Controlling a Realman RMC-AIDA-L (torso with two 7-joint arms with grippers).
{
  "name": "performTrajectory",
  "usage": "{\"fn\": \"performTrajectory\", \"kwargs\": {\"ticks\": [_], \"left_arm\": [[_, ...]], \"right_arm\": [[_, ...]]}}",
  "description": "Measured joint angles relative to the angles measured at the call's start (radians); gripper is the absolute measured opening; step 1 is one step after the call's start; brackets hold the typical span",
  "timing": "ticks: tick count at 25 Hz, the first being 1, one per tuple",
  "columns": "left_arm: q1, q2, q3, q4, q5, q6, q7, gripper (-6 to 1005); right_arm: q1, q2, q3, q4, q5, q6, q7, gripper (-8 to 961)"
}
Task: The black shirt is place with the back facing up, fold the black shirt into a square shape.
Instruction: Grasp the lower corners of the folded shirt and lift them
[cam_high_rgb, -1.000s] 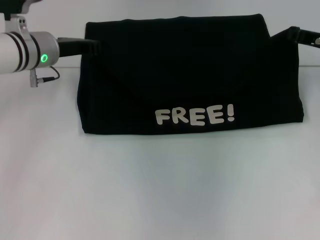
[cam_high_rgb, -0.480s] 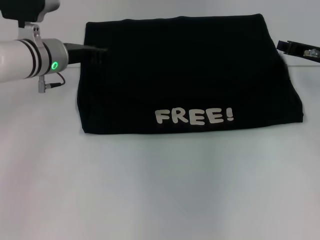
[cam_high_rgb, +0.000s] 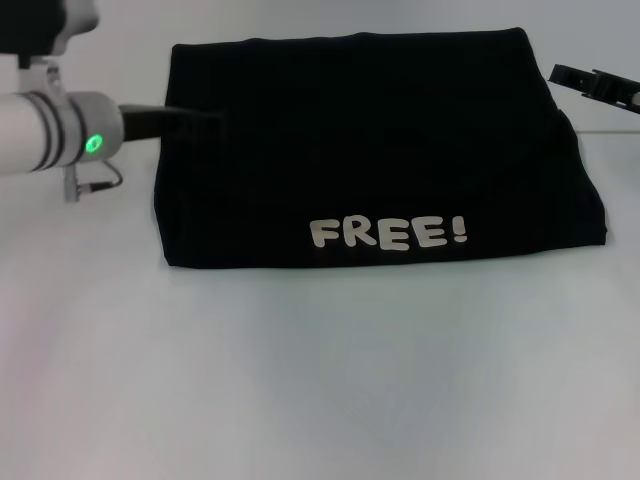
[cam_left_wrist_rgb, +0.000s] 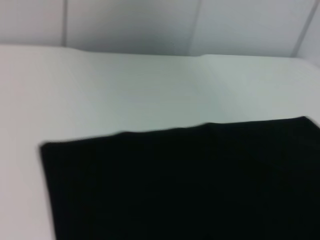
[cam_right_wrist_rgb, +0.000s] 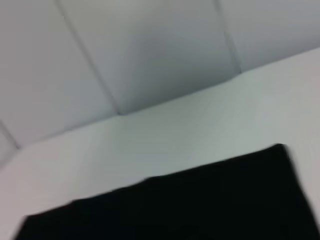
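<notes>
A black shirt (cam_high_rgb: 370, 150) lies folded into a wide rectangle across the far half of a white table (cam_high_rgb: 320, 380), its near fold edge turned toward the robot and bearing the pale printed word "FREE!" (cam_high_rgb: 388, 233) just above that edge. The far edge of the cloth runs straight and level, while its right side flares outward toward the near right corner. The left gripper (cam_high_rgb: 200, 118) reaches in from the left on a white arm with a glowing green ring light (cam_high_rgb: 92, 143), its dark end lying over the shirt's far left corner; black against black, it cannot be told whether that gripper is spread or closed, but it has hold of no fabric. The right gripper (cam_high_rgb: 572, 76) hangs at the right edge of the scene, just beyond the shirt's far right corner and apart from the cloth; only a sliver of it shows, and how its fingers stand cannot be told either. The left wrist view shows the shirt (cam_left_wrist_rgb: 185, 185) flat on the tabletop (cam_left_wrist_rgb: 150, 90) with a pale panelled wall (cam_left_wrist_rgb: 150, 25) behind, and the right wrist view shows the same dark cloth (cam_right_wrist_rgb: 175, 210) under a similar wall (cam_right_wrist_rgb: 150, 50).
</notes>
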Motion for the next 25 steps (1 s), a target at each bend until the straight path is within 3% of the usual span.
{"fn": "performTrajectory", "kwargs": {"ticks": [5,9,19,25], "left_arm": [[0.115,-0.032,0.012,0.22,-0.038,0.355,-0.081,780],[0.183,-0.044,0.013,0.323,-0.043,0.512,-0.127,807],[0.284,-0.032,0.054,0.331,-0.024,0.54,-0.255,811],[0.294,-0.035,0.064,0.274,-0.022,0.491,-0.326,811]], "right_arm": [[-0.064,-0.026,-0.031,-0.028,0.001,-0.217,0.01,621],[-0.108,-0.034,-0.106,-0.046,-0.003,-0.304,0.044,628],[-0.155,-0.037,-0.198,-0.105,-0.006,-0.359,0.132,627],[-0.147,-0.048,-0.205,-0.106,-0.01,-0.356,0.138,630]]}}
